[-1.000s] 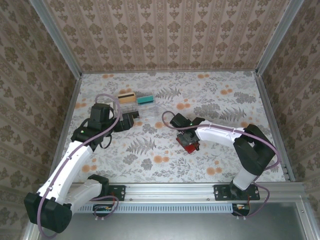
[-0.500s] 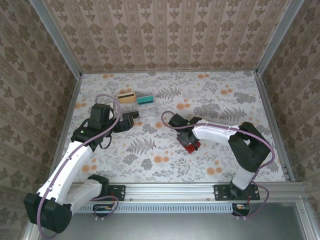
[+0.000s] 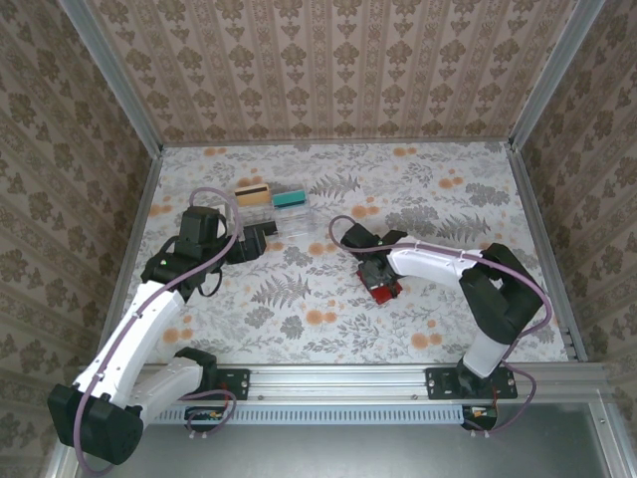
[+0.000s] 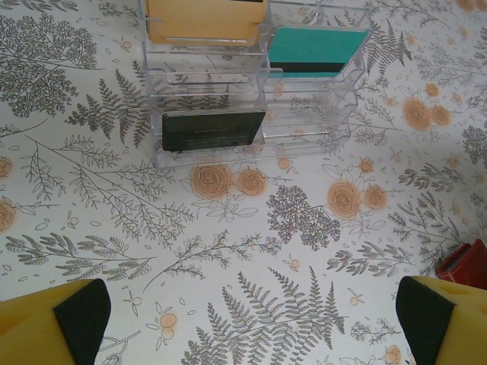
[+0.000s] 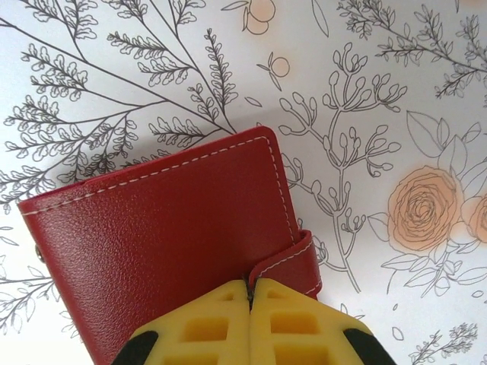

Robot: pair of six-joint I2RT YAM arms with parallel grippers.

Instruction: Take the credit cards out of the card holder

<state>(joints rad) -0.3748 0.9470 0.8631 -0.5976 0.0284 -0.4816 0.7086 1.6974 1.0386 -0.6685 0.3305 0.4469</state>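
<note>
1. The right arm reaches from its base leftward and low across the floral table (image 3: 448,199), forearm nearly level, wrist bent down over the card holder (image 5: 160,236).
2. The right gripper (image 5: 249,289) has its yellow fingers pressed together with only a thin seam between them. The tips rest at the holder's near edge, right by the small red tab. Whether a sliver of the tab is caught there, I cannot tell.
3. The card holder lies flat and folded closed near the table's middle, red outside up.
4. The left arm rises from its base and leans forward – elbow high, wrist tipped down toward the clear tray (image 4: 304,114).
5. The left gripper (image 4: 251,319) is spread wide, one dark-padded finger at each lower corner of its wrist view, nothing between them but table.
6. The credit cards stand in the tray, well apart from the holder – the tan one (image 4: 205,15) and the teal one (image 4: 316,49) at the far side, the black one (image 4: 213,129) nearer the gripper.
</note>
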